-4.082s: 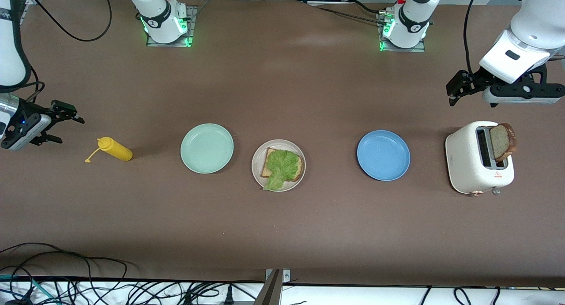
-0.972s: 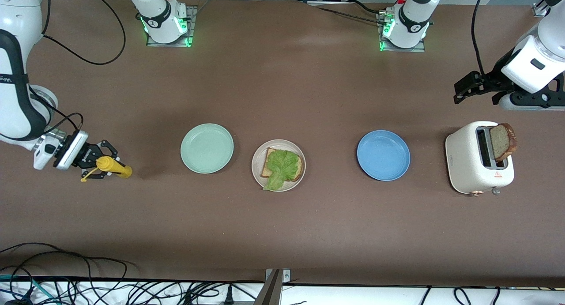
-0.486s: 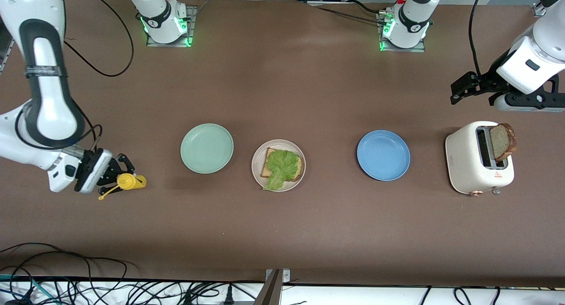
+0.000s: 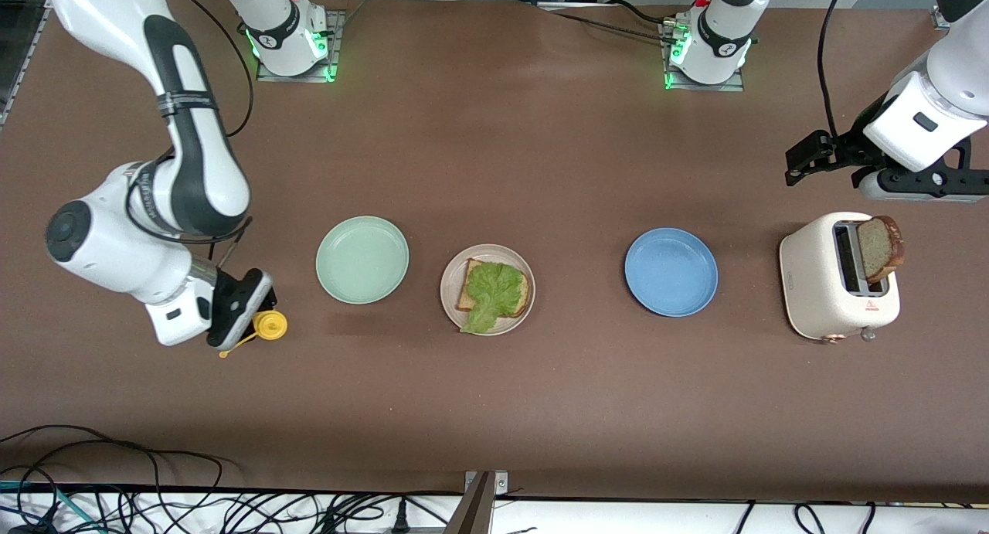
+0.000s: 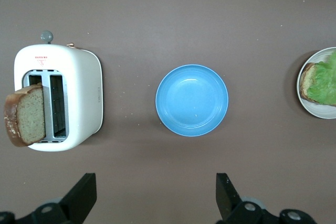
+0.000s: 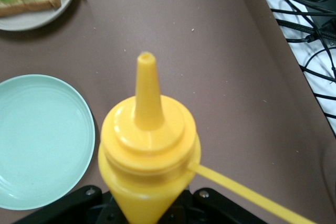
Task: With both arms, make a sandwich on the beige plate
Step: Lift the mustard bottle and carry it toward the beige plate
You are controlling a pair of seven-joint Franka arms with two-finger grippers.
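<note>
Beside the mint-green plate [image 4: 361, 259], right fingers [image 6: 89, 196] clamp the yellow bottle [image 4: 270, 325] — left fingers [image 5: 81, 198] spread wide.

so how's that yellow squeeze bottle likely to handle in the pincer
The yellow squeeze bottle, held by the right pincer, looks like soft plastic, so it may dent or ooze. Its round body could roll if laid down. The dangling cap strap may snag.

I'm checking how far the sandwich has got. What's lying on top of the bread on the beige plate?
A ruffled green lettuce leaf lies on one brown bread slice on the beige plate, spilling over the rim. No top slice yet. Whatever lies under the leaf is covered.
</note>
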